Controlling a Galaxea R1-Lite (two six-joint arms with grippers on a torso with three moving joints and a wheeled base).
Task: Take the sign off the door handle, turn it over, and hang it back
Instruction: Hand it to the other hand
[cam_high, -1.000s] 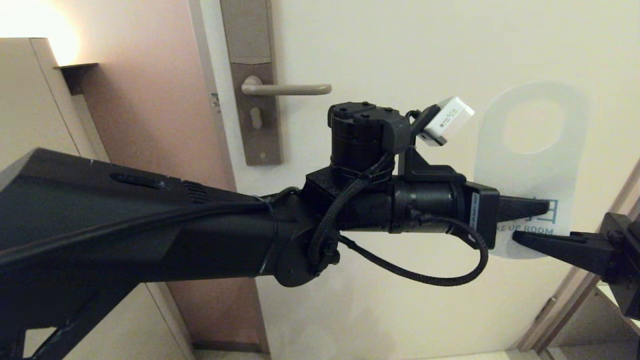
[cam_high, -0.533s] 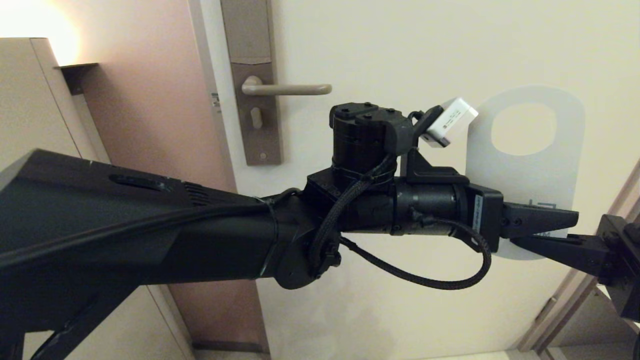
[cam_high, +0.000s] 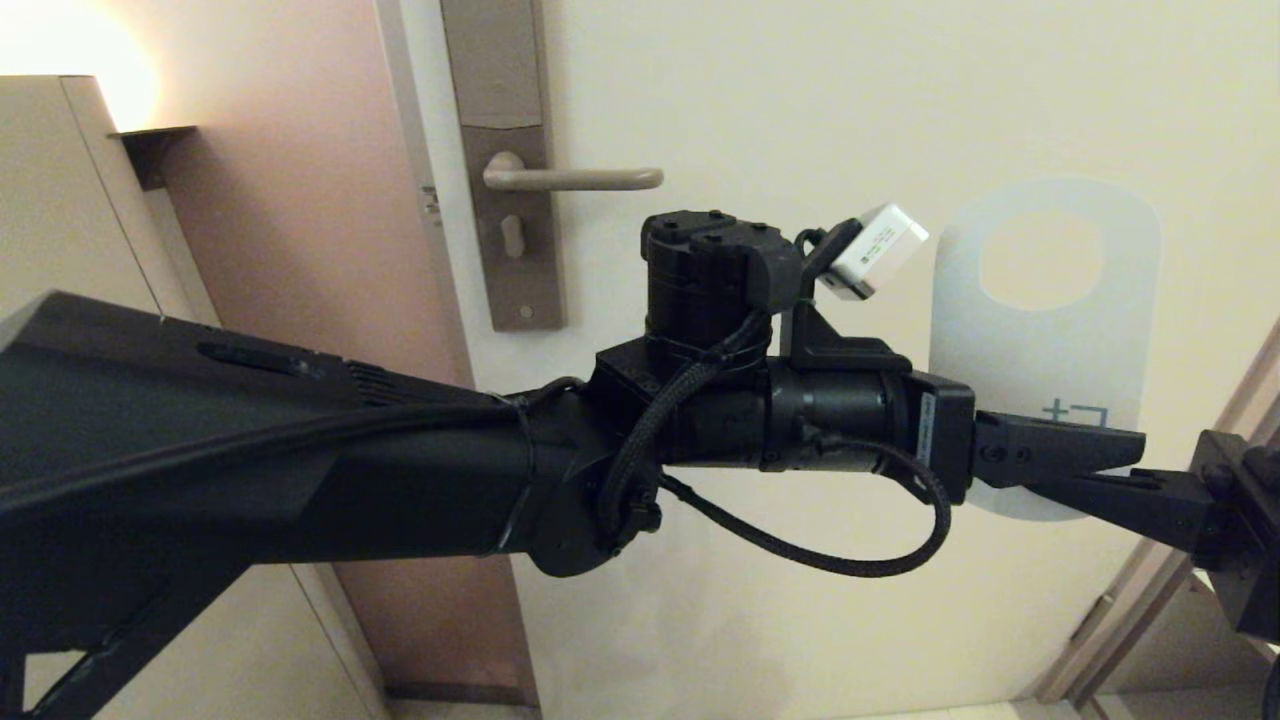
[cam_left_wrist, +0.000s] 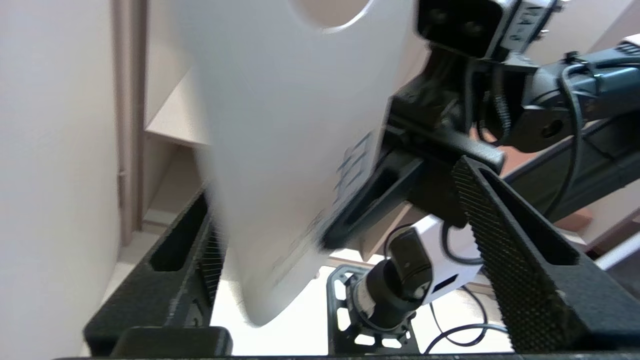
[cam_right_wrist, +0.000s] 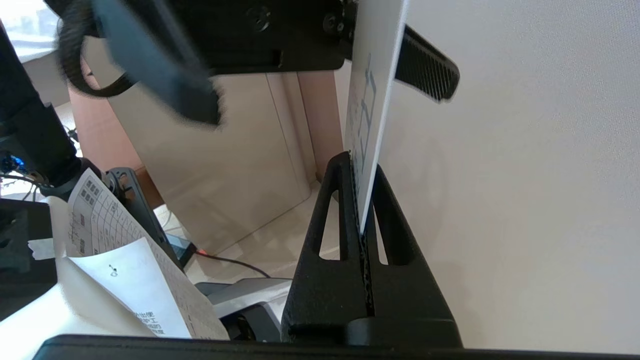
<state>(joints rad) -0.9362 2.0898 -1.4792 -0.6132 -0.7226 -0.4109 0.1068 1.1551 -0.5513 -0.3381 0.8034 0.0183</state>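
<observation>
My right gripper (cam_right_wrist: 364, 200) is clenched on the lower edge of the sign (cam_high: 1040, 340), the card pinched edge-on between its two black fingers (cam_right_wrist: 325, 250). My left gripper (cam_left_wrist: 345, 235) stands released: its ribbed fingers (cam_left_wrist: 500, 220) are spread wide on either side of the sign's lower part, one toward the door (cam_high: 800, 100) and one toward me, and whether either pad touches the card cannot be told. The sign is upright with its oval hole at the top and its white face, bearing part of a teal mark, turned outward. Taking the door handle (cam_high: 575, 179) as landmark: the sign is off it, well to the handle's right and somewhat lower, in front of the pale door. The left arm (cam_high: 400, 470) crosses below the handle from the lower left to the sign; the right gripper meets the sign's bottom edge from the far right. The handle is level and bare on its tall plate (cam_high: 505, 200), at the door's left edge.
</observation>
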